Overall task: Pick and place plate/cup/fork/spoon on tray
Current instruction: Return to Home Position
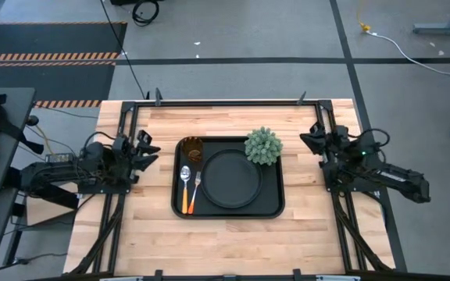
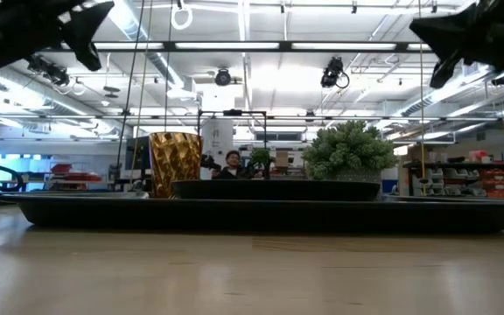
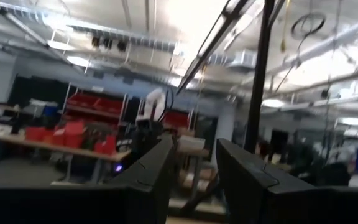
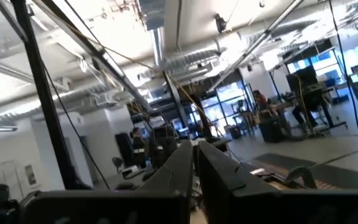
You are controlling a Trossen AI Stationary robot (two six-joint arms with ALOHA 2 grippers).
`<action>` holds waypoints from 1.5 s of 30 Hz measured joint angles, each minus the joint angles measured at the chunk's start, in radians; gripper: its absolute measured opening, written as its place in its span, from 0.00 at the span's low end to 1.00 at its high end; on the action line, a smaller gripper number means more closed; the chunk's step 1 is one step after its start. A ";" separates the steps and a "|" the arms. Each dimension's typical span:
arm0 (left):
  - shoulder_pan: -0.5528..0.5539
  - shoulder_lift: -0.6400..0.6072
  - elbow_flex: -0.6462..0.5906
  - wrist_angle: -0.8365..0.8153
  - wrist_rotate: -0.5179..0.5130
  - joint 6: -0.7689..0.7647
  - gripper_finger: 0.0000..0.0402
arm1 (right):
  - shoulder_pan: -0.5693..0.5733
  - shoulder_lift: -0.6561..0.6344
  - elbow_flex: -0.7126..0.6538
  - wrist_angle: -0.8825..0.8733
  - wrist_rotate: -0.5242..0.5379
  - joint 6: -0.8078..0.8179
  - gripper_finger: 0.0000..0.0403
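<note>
The black rectangular tray [image 1: 228, 209] lies mid-table. On it rest the round black plate [image 1: 230, 178], the amber cup [image 1: 192, 150] upright at its far left corner, and the spoon [image 1: 184, 187] and fork [image 1: 194, 190] side by side along its left side, orange handles toward the near edge. In the low view the cup [image 2: 175, 164] stands on the tray [image 2: 269, 213]. My left gripper [image 1: 148, 148] is open and empty, raised left of the tray; its fingers [image 3: 247, 180] point into the room. My right gripper [image 1: 311, 139] is shut and empty, raised right of the tray.
A green bushy plant ball [image 1: 263, 146] sits at the tray's far right corner, beside the plate; it also shows in the low view [image 2: 348, 150]. Bare wooden tabletop [image 1: 233, 242] lies around the tray. People stand in the room far behind the table.
</note>
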 joint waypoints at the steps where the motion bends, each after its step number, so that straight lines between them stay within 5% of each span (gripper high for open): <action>1: 0.000 0.000 0.000 -0.023 0.000 0.015 0.32 | 0.000 0.000 -0.029 0.040 0.000 -0.001 0.08; 16: 0.000 0.000 0.000 -0.299 -0.036 0.232 0.32 | -0.001 0.003 -0.064 -0.172 0.032 -0.169 0.08; 22: 0.000 0.000 0.000 -0.411 0.058 0.242 0.32 | -0.001 0.005 -0.063 -0.315 0.030 -0.242 0.08; 32: 0.000 0.000 -0.001 -0.598 0.071 0.353 0.32 | -0.001 0.022 -0.063 -0.306 0.002 -0.419 0.08; 45: 0.000 0.000 -0.001 -0.611 -0.014 0.411 0.32 | -0.001 0.023 -0.063 -0.305 0.002 -0.416 0.08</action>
